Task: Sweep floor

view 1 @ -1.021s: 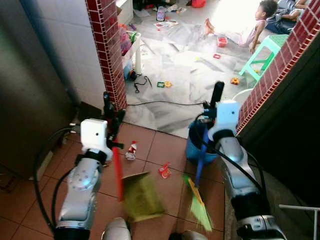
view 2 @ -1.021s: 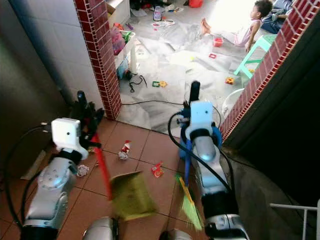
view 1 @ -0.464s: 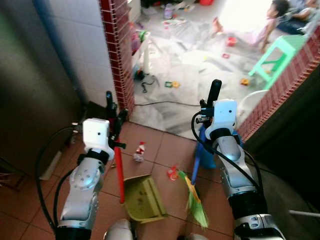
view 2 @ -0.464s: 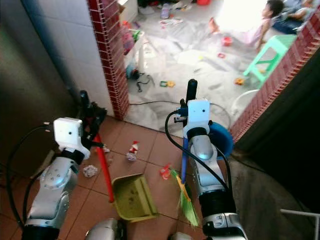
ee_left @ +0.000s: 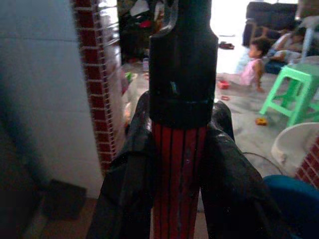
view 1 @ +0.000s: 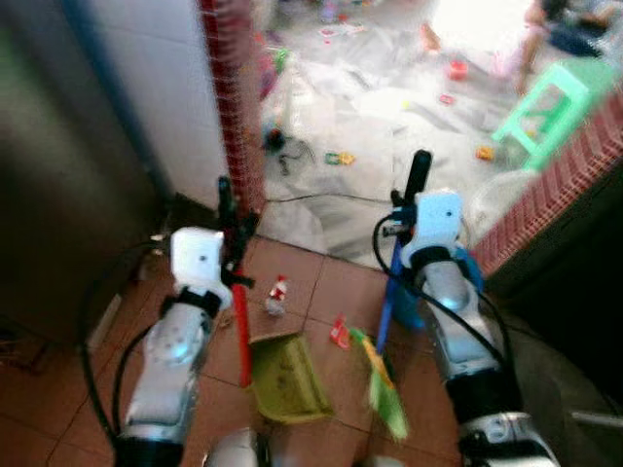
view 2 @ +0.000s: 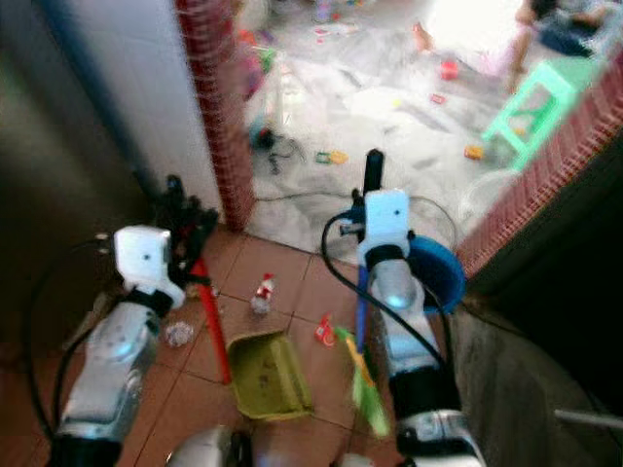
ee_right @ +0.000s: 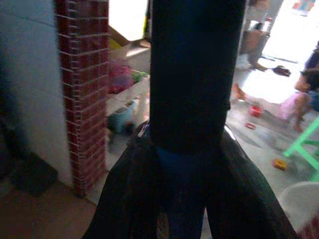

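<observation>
While both tools hang light and stiff | left pincer [ee_left: 179, 164] clamped high on red dustpan handle [view 1: 239, 331] | right pincer [ee_right: 189, 174] clamped on blue broom [view 2: 361, 375] | litter [view 2: 324, 332] between, tiled floor [view 2: 292, 277].

Floor inventory, counted
1 dustpan [view 2: 265, 375], 1 broom [view 2: 360, 370], 1 blue bucket [view 2: 435, 275], 1 green stool [view 2: 527, 105], at least 3 litter scraps on the near tiles: [view 2: 260, 293], [view 2: 324, 332].
</observation>
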### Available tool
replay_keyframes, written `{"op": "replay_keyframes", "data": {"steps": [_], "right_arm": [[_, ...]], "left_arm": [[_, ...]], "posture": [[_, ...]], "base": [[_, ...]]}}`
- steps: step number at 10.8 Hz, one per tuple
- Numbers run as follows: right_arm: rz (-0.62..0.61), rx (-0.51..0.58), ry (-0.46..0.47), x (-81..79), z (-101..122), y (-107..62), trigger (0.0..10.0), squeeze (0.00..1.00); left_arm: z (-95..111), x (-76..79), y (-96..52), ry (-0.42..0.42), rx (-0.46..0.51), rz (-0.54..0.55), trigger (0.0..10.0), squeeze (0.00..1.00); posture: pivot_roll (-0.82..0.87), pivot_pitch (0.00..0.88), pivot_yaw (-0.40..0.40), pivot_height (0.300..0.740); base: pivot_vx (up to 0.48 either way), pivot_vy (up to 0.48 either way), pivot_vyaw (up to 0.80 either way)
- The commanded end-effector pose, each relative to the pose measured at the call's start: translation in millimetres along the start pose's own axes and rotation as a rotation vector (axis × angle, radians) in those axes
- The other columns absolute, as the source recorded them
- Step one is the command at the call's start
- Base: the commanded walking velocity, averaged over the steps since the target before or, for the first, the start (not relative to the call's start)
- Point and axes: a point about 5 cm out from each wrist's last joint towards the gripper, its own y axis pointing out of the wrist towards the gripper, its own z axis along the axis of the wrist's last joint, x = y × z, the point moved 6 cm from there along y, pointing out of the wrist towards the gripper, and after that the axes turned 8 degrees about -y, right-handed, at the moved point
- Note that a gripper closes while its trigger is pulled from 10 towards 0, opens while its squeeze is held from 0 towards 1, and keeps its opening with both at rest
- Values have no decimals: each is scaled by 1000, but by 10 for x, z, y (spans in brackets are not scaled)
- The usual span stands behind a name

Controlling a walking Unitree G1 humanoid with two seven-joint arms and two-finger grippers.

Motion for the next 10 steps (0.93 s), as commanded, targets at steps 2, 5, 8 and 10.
{"op": "replay_keyframes", "data": {"steps": [2,5,8,10], "right_arm": [[-25,37,-7,103,75,6,10000,0],[-20,36,-9,93,74,20,10000,0],[-25,46,-13,112,100,43,10000,0],[-41,56,-14,145,152,108,10000,0]], "left_arm": [[195,105,60,12,70,-36,10000,0],[187,105,65,12,65,-32,10000,0],[183,99,74,14,65,-24,10000,0],[234,114,167,82,90,-29,10000,0]], "posture": [[26,63,-52,740],[29,60,-60,740],[30,59,-61,740],[42,88,-71,740]], "base": [[394,272,0],[345,170,0],[0,0,0],[0,0,0]]}}
